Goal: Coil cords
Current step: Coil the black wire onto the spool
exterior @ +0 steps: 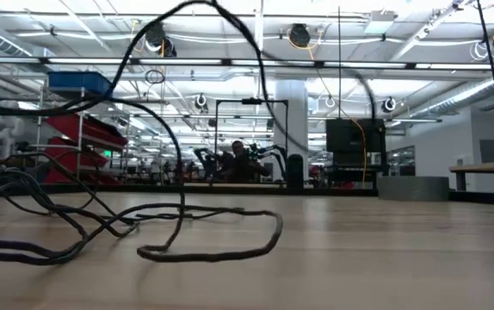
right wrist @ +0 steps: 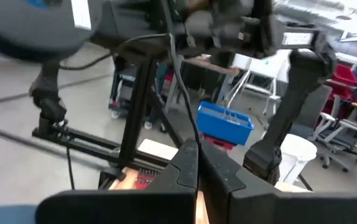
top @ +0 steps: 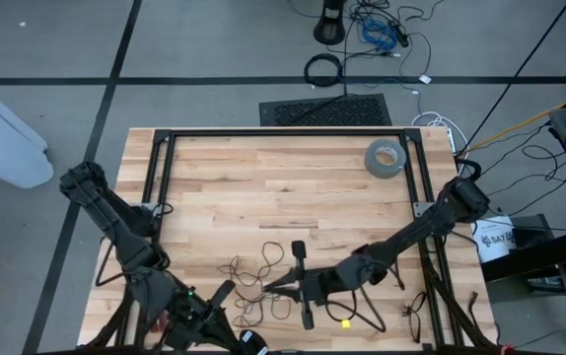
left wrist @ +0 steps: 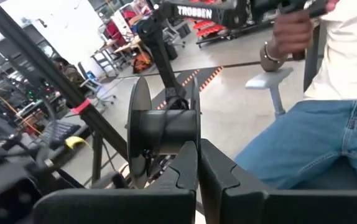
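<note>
The cord (top: 253, 274), a very thin black wire, lies in loose tangled loops on the wooden table near its near edge. In the low view its loops (exterior: 213, 250) rest on the wood and one strand arcs high above (exterior: 204, 7). My right gripper (top: 275, 287) hovers level over the tangle, pointing toward the table's left, shut on a strand. My left gripper (top: 226, 289) is at the near left, raised and level, shut at a black spool (left wrist: 163, 130) just left of centre in its wrist view. My left gripper has the spool's flange (left wrist: 194, 118) edge-on at its shut fingertips (left wrist: 185, 165); the hub and the other flange (left wrist: 138, 130) stick out to one side. The spool is held up clear of the table. My right gripper pinches one strand of the cord (right wrist: 190, 134) between its two fingertips (right wrist: 185, 162), coming in level from the table's right. The strand runs up from the tips (right wrist: 172, 56) toward my left arm. It is lifted clear, and the rest lies slack on the table.
A grey tape roll (top: 386, 158) lies at the far right of the table. A black metal frame (top: 283, 133) borders the far part. A seated person in jeans (left wrist: 315, 137) shows beyond the near edge. Bare wood spreads across the table's middle (top: 283, 187).
</note>
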`<state>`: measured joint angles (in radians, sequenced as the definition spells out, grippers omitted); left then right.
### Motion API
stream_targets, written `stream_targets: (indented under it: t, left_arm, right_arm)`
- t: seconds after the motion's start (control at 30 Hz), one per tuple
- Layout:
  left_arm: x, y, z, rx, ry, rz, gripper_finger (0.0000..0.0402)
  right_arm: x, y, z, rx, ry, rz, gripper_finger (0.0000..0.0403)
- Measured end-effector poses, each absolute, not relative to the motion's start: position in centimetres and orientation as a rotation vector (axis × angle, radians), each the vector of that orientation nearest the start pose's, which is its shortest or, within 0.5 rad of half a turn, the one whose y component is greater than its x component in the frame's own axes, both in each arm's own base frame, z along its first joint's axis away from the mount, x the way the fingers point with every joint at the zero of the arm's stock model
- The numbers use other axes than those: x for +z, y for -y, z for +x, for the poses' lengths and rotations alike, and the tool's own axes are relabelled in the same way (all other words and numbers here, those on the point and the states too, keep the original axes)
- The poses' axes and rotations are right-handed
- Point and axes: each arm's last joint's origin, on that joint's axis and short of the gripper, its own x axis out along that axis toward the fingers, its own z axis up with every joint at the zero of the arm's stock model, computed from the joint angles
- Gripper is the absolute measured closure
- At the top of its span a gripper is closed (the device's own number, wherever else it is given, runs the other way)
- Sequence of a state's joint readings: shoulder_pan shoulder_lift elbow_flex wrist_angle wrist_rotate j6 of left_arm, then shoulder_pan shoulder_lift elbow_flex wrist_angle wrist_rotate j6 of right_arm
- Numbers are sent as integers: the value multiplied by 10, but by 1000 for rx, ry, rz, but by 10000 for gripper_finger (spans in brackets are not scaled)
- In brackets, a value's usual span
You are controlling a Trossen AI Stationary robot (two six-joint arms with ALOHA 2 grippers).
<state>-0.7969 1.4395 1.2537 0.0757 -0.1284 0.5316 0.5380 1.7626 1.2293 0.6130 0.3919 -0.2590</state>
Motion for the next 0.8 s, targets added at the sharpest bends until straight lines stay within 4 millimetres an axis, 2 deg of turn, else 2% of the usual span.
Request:
stream_targets:
  t: [0.23, 0.47, 0.8]
  left_arm:
    - [364, 235, 241, -699, 65, 560, 400]
    - [361, 232, 243, -697, 10, 505, 400]
    - [355, 221, 252, -685, -73, 467, 400]
  right_arm:
    - [330, -207, 360, 154, 36, -242, 403]
    - [335, -221, 352, 195, 29, -273, 403]
    - [348, -232, 347, 225, -3, -299, 403]
